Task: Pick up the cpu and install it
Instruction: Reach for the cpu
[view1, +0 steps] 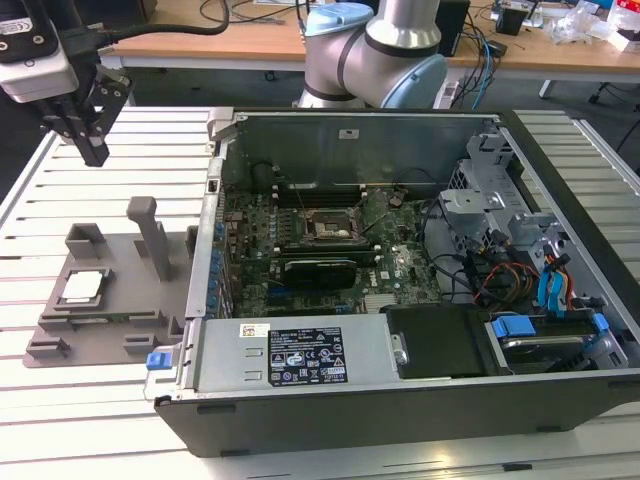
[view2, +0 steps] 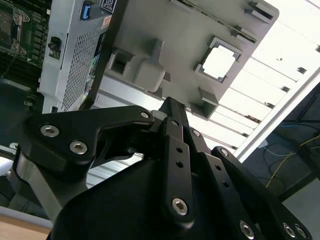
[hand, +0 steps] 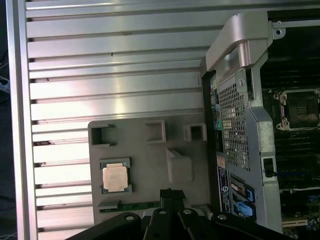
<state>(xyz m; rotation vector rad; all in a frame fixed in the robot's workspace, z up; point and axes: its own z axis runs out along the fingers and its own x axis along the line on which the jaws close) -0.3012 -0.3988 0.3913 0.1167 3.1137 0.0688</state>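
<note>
The jaws are drawn together at their tips with nothing between them, and the gripper (view1: 95, 150) hangs in the air above the table, touching nothing. In both wrist views the black fingers (view2: 172, 130) run to a single closed point. Below that point and well clear of it lies the grey tray (view1: 120, 295), flat on the slatted metal table (view1: 120, 165), whose pale aluminium ribs run across the whole work surface and catch bright light. The cpu (view1: 82, 285) rests in a square pocket of the tray, its silver top facing up. In the first wrist view the cpu (hand: 116, 176) sits to one side of the fingertip line, apart from it. A tall grey post (view1: 150, 230) stands on the tray between the cpu and the open computer case (view1: 400, 390). That case lies on its side just beside the tray, on the side away from the gripper. Inside it is the green motherboard (view1: 300, 265) with its black socket (view1: 325, 228) uncovered. Farther out, past the case, stand the base of the robot arm (view1: 380, 50) and a wooden desk (view1: 200, 40) strewn with cables.
</note>
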